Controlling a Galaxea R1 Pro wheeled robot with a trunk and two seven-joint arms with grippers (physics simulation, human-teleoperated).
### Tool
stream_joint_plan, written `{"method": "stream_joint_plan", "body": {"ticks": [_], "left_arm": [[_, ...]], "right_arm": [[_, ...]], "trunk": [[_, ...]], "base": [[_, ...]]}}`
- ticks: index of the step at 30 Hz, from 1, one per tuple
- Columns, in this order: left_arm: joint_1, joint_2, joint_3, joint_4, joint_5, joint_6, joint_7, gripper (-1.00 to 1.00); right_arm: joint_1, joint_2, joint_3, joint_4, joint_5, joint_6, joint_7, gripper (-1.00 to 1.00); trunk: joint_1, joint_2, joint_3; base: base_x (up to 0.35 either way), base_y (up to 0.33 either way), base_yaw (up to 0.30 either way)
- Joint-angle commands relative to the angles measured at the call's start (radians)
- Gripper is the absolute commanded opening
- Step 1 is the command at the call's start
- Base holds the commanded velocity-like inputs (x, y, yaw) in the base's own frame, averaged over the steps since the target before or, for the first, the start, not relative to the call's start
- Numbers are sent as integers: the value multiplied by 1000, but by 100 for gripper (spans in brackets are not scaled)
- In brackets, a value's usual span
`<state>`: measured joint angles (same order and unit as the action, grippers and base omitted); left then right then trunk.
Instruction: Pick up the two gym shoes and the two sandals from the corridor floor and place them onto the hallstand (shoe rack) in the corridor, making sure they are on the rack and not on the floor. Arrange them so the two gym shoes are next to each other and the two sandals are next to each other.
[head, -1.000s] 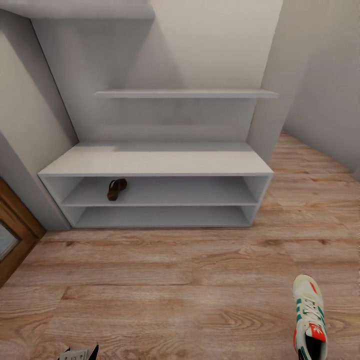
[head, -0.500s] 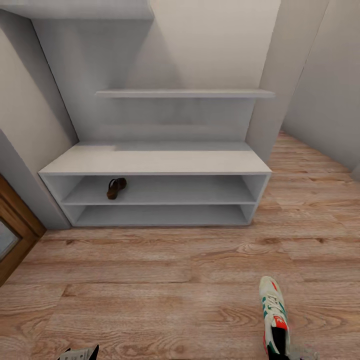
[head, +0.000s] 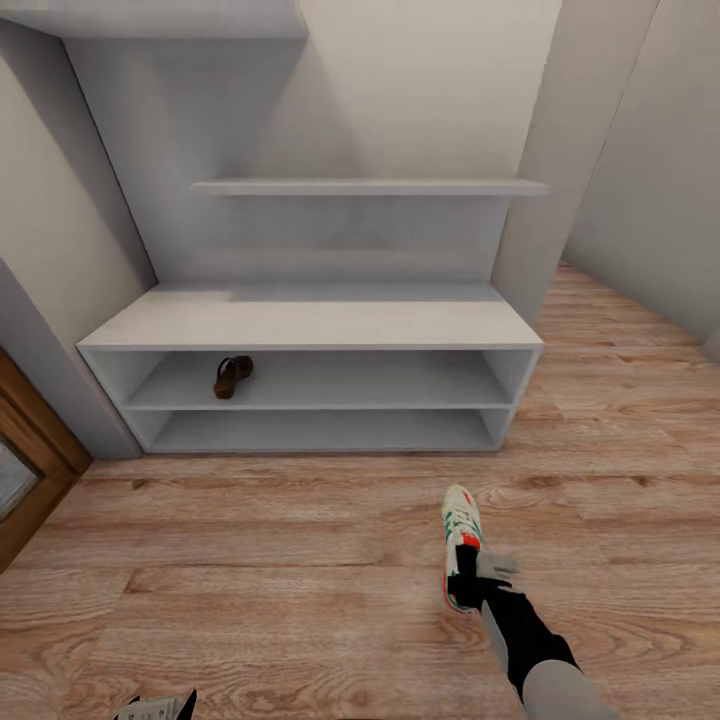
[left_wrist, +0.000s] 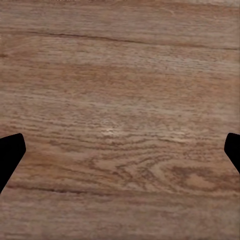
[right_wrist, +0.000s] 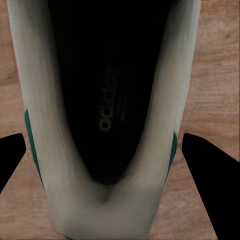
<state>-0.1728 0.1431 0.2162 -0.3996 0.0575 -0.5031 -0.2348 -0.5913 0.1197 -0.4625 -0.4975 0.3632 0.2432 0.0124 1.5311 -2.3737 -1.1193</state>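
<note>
The white lace-up gym shoe with green stripes (head: 461, 540) hangs clamped in my right claw (head: 468, 580), heel-gripped for carrying toward the pale grey hallstand (head: 310, 325).

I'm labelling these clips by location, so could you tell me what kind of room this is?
Most likely a home corridor or entryway: a pale grey hallstand with open shoe shelves and a sandal on the upper tier, wood-plank floor, and a wooden door frame at the side.
</note>
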Motion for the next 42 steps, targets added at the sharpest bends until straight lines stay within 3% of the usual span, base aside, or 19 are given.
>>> {"method": "stream_joint_plan", "body": {"ticks": [1, 4, 7, 8, 11, 15, 17, 25, 33, 42], "left_arm": [[-1, 1, 5, 1, 7, -1, -12, 100], [-1, 4, 5, 1, 8, -1, -16, 100], [0, 7, 6, 1, 9, -2, -20, 100], [1, 10, 5, 2, 7, -3, -21, 100], [2, 12, 5, 2, 2, -4, -25, 100], [10, 13, 5, 1, -1, -4, -65, 100], [15, 11, 0, 0, -4, -4, -124, 100], [15, 8, -8, -1, -7, -2, -131, 100], [15, -1, -10, 1, -36, 0, -131, 100], [15, -1, -9, 1, -41, 0, -130, 100]], "right_arm": [[-15, 8, -6, -3, 9, 18, 1, -100], [-62, 27, 1, -7, 11, 53, 0, -100], [-117, 38, 42, -10, 12, 73, -4, -100], [-150, 41, 76, -11, 11, 78, -24, -100], [-180, 43, 95, -13, 9, 81, -60, -100], [-219, 49, 105, -15, 8, 82, -98, -100], [-236, 55, 111, -10, 7, 82, -107, -100], [-237, 55, 113, -10, 8, 82, -108, -100], [-237, 55, 113, -9, 8, 82, -109, -100], [-237, 55, 113, -10, 9, 82, -112, -100]], "trunk": [[0, 0, -1], [0, 0, -1], [0, 0, -1], [0, 0, -1], [0, 0, -1], [0, 0, -1], [0, 0, -1], [0, 0, -1], [0, 0, -1], [0, 0, -1]], "base": [[0, 0, 0], [0, 0, 0], [0, 0, 0], [0, 0, 0], [0, 0, 0], [0, 0, 0], [0, 0, 0], [65, 0, 0], [315, 0, 0], [326, -53, 0]]}}
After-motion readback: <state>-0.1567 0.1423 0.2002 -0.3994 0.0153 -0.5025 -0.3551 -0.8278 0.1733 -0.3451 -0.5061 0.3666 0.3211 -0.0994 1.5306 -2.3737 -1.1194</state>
